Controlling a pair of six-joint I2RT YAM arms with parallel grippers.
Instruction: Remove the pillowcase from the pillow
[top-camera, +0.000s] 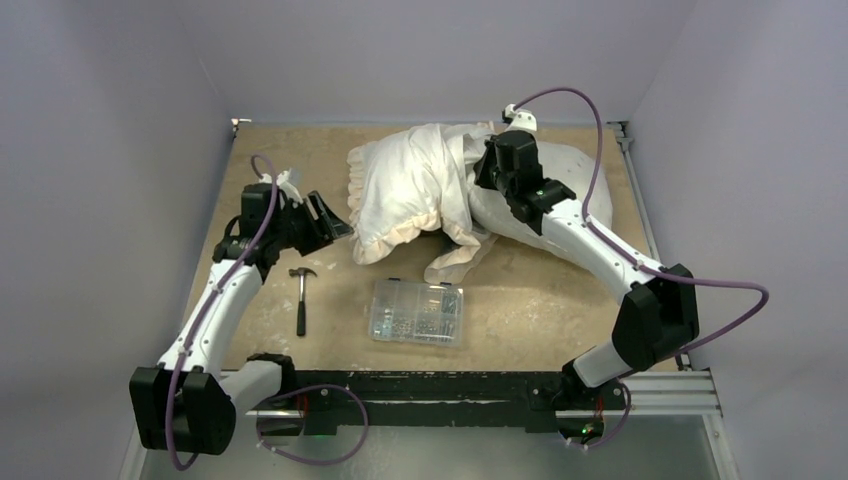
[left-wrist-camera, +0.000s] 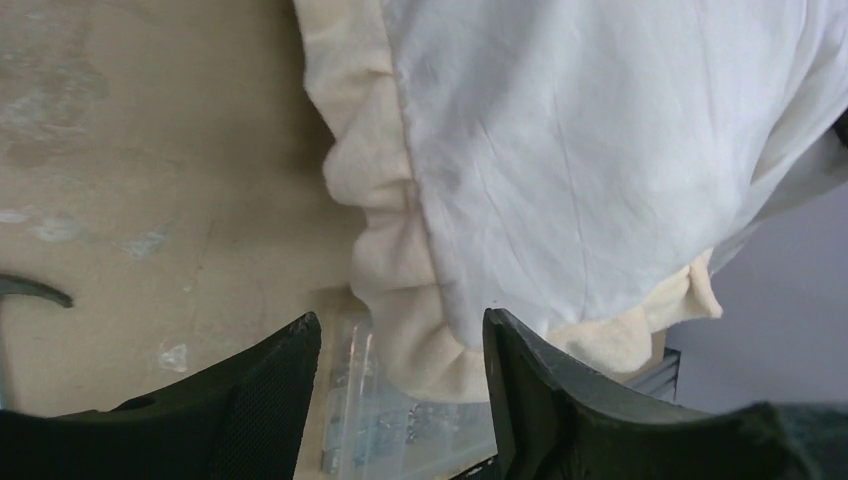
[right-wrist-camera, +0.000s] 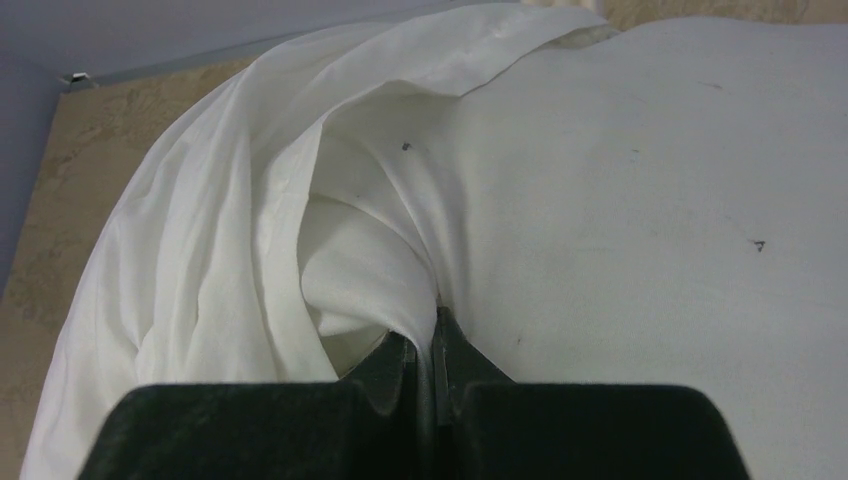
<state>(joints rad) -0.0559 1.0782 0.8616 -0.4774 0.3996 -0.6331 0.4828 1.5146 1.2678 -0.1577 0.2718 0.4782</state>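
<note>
Nearest, a clear parts box (top-camera: 417, 311) and a hammer (top-camera: 301, 300) lie on the scuffed tan bench (top-camera: 540, 300). Beyond them the left gripper (left-wrist-camera: 400, 325) hangs spread just beside the pillowcase (top-camera: 405, 190) frill. Toward the far edge, the right gripper (right-wrist-camera: 420, 345) pinches the pillow beside bunched pillowcase cloth, which hides the left part of the pillow (top-camera: 575, 165). Lilac walls (top-camera: 420, 50) enclose the bench.

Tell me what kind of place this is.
Probably a robot lab test cell: plain walls box in a scuffed table, arms bolted to a rail, and mixed props, a hammer and a parts box.
</note>
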